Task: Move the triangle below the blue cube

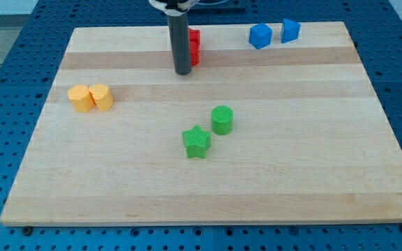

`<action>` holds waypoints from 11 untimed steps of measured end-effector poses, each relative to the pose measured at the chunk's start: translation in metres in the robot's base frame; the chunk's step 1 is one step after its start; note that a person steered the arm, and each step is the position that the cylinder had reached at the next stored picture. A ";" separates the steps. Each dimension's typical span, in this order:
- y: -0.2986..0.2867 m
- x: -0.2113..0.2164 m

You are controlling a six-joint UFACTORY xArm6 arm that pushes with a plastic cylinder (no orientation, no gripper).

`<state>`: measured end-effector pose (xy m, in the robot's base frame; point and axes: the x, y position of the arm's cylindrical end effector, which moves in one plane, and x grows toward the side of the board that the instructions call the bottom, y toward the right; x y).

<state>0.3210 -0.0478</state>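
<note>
Fingers are lacking on this arm: my tip (182, 72) rests on the desk (208, 188), grasping nothing, touching the red blocks (195, 47) on their left. Two blue blocks (260, 35) sit far right; which is the triangle, I cannot tell.

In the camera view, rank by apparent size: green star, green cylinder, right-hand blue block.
1. green star
2. green cylinder, nearly alike
3. right-hand blue block, but it lies toward the view's top, possibly farther off, so unsure.

Bright, even overhead light; the tabletop (117, 181) is sharp throughout, with faint soft shadows and no glare.
</note>
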 end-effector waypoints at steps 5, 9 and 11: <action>0.198 -0.009; 0.231 -0.125; 0.200 -0.088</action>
<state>0.2330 0.1520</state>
